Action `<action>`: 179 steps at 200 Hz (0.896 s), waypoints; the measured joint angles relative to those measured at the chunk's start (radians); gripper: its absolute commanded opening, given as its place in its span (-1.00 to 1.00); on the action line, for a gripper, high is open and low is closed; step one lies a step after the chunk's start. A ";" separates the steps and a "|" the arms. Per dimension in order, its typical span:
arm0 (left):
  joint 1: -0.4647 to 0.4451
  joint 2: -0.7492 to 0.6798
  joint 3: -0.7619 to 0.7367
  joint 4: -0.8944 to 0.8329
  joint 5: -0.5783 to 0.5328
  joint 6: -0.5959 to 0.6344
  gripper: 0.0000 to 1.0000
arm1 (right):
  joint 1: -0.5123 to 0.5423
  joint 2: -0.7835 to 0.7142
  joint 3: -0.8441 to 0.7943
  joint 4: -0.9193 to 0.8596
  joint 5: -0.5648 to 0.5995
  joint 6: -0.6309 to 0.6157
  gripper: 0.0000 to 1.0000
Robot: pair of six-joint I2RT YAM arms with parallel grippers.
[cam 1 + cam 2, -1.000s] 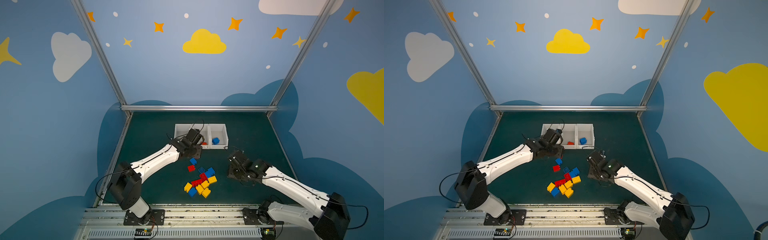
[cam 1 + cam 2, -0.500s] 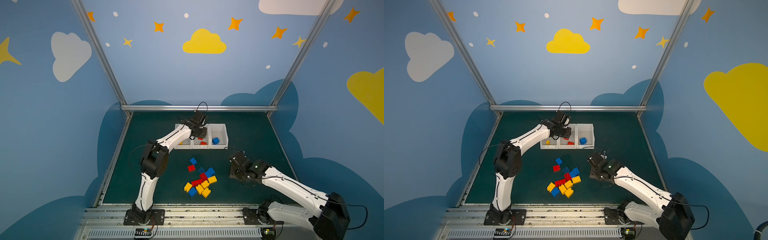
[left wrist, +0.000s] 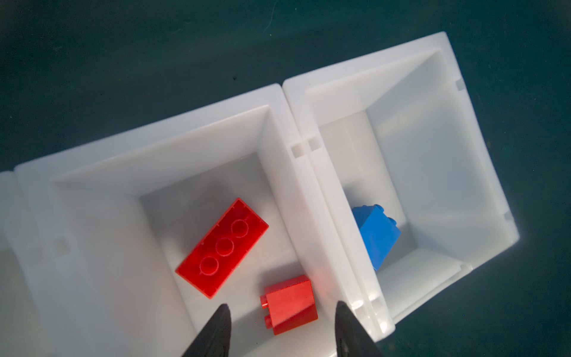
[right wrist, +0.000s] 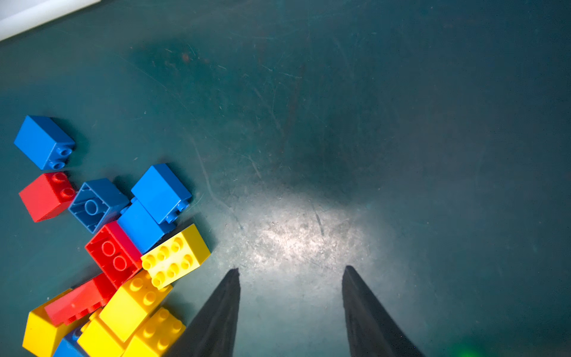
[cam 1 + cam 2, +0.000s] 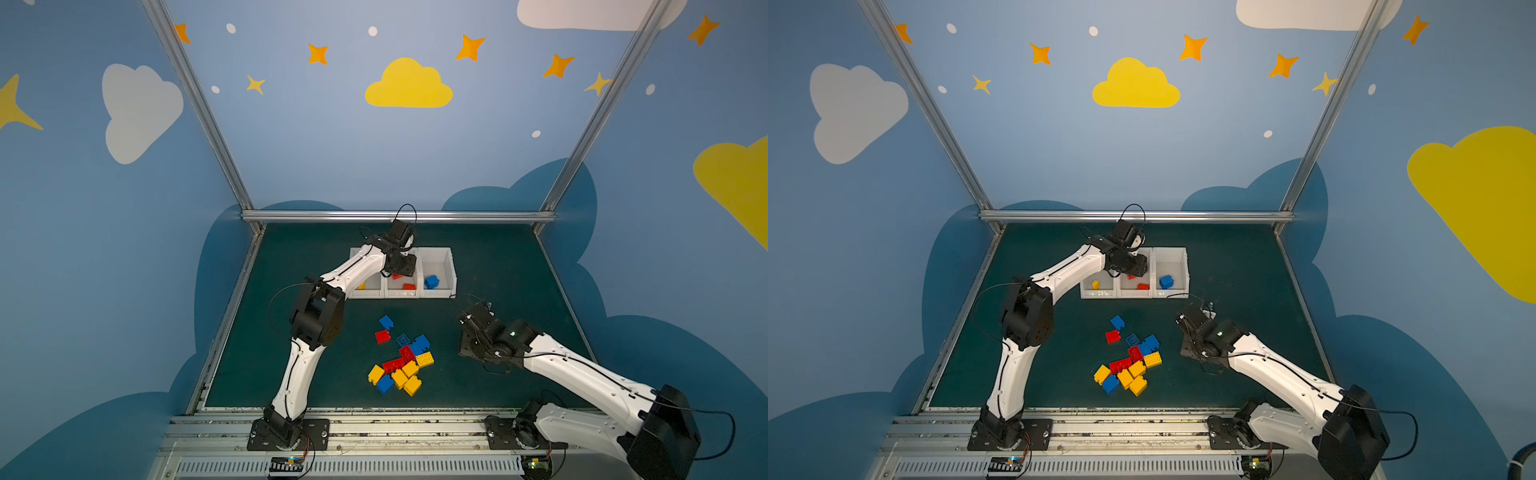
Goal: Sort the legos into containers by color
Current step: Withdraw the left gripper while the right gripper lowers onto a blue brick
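Three white containers stand in a row at the back. The middle container (image 5: 401, 294) (image 3: 185, 129) holds a long red lego (image 3: 222, 247) and a small red lego (image 3: 290, 304). My left gripper (image 3: 281, 304) (image 5: 401, 266) hovers open over it, and the small red lego lies loose below the gap. The right container (image 3: 370, 71) holds a blue lego (image 3: 377, 235), and the left container (image 5: 1096, 294) a yellow lego (image 5: 1095, 284). A pile of red, blue and yellow legos (image 5: 401, 365) (image 4: 123, 247) lies mid-mat. My right gripper (image 4: 291, 268) (image 5: 471, 332) stands open over bare mat beside the pile.
The dark green mat (image 5: 498, 270) is bounded by a metal rail at the back (image 5: 395, 216) and side rails. A blue lego (image 5: 385, 322) and a red lego (image 5: 382, 336) lie apart from the pile, toward the containers.
My left arm swung up and back from the containers' front edge to above the middle one, and its jaws opened. The long red lego now lies in that container. The right arm barely moved.
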 measured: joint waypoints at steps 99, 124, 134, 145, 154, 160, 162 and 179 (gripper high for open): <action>0.009 -0.715 -0.753 0.206 0.048 -0.089 0.29 | 0.017 0.032 0.042 -0.055 -0.055 -0.011 0.10; 0.011 -0.867 -0.920 0.239 0.059 -0.127 0.31 | 0.039 0.081 0.064 -0.040 -0.073 -0.020 0.10; 0.011 -0.914 -0.978 0.243 0.060 -0.144 0.32 | 0.047 0.110 0.075 -0.031 -0.080 -0.024 0.10; 0.011 -0.966 -1.041 0.245 0.060 -0.165 0.33 | 0.058 0.150 0.089 -0.023 -0.090 -0.030 0.10; 0.011 -1.003 -1.086 0.246 0.058 -0.181 0.34 | 0.065 0.182 0.103 -0.019 -0.096 -0.035 0.10; 0.011 -1.031 -1.117 0.246 0.056 -0.192 0.35 | 0.071 0.208 0.115 -0.017 -0.102 -0.038 0.10; 0.011 -1.041 -1.127 0.247 0.055 -0.196 0.35 | 0.072 0.219 0.120 -0.016 -0.103 -0.039 0.10; 0.011 -1.113 -1.197 0.248 0.047 -0.224 0.37 | 0.081 0.299 0.173 -0.017 -0.126 -0.054 0.10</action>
